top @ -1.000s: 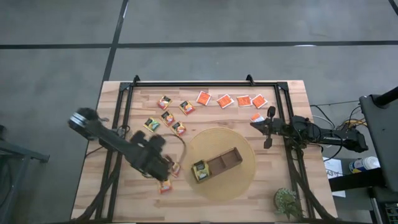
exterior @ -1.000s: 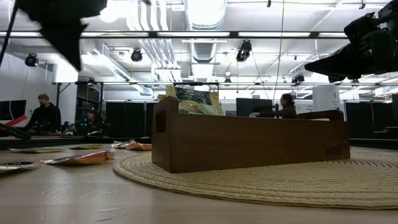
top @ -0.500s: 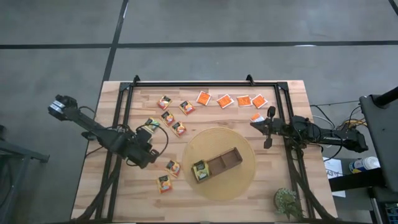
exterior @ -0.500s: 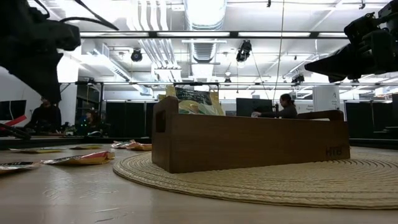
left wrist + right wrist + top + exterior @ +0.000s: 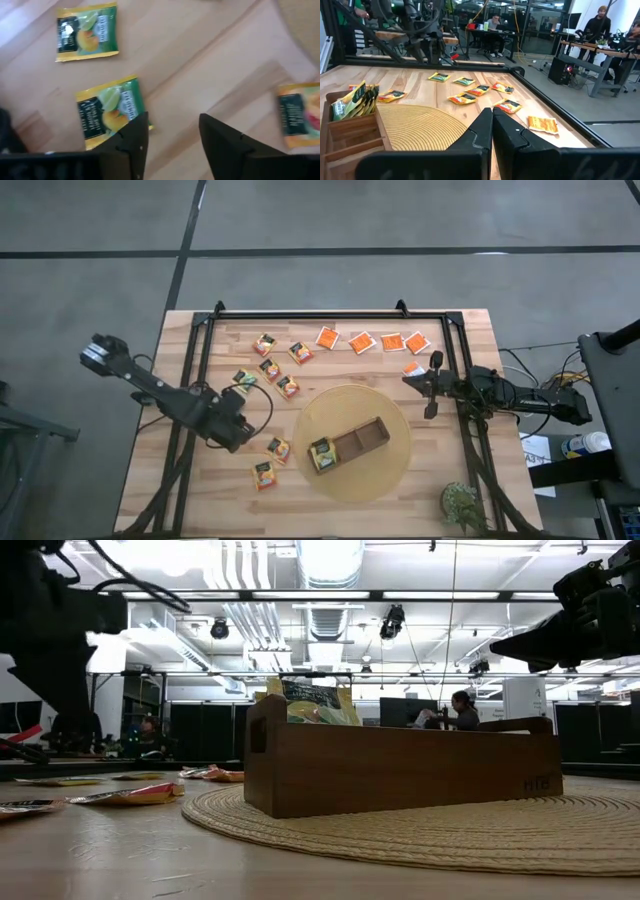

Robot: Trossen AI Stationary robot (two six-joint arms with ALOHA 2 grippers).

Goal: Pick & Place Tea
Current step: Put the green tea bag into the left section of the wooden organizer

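Tea sachets lie flat on the wooden table: a far row of orange ones (image 5: 362, 341), a mixed group (image 5: 270, 368) at the centre left, and two (image 5: 277, 448) (image 5: 264, 473) beside the round mat. Several more stand in the left compartment (image 5: 321, 454) of the brown tray (image 5: 362, 438). My left gripper (image 5: 240, 435) (image 5: 172, 140) is open over bare wood, with a green-and-yellow sachet (image 5: 107, 112) beside one fingertip and nothing between the fingers. My right gripper (image 5: 432, 370) (image 5: 492, 125) hangs shut over the table's right side, near an orange sachet (image 5: 413, 368).
The tray stands on a round woven mat (image 5: 385, 480) at the centre right. A black frame (image 5: 330, 313) runs along the table's far and side edges. A small plant (image 5: 462, 505) sits at the near right corner. People work at desks in the room behind (image 5: 600, 22).
My left gripper has drawn back from the two sachets beside the mat toward the table's left edge. The sachet it covered a second ago now lies in plain view on the wood next to the mat.
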